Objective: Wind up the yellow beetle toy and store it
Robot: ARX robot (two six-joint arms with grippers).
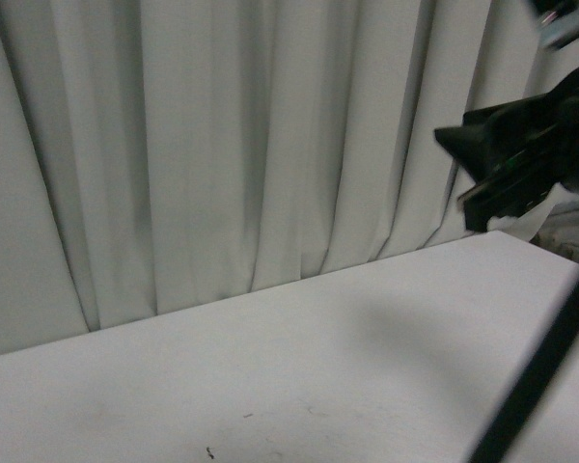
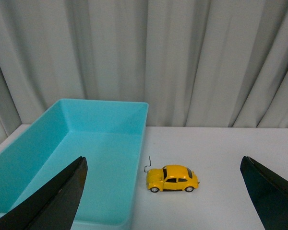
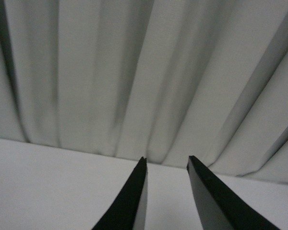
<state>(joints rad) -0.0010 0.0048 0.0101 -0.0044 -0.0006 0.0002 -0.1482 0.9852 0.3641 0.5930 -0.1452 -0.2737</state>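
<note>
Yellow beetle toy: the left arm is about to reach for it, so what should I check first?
1. Yellow beetle toy upright on its wheels on the table: ok.
2. Left gripper empty, jaws wide apart: ok.
3. Toy ahead, between those jaws in the left wrist view: ok.
4. Turquoise bin open, visible part empty: ok.
5. Thin wire at the toy's bin-side end, attached or loose: cannot tell.
6. Right gripper empty, jaws slightly apart: ok.
</note>
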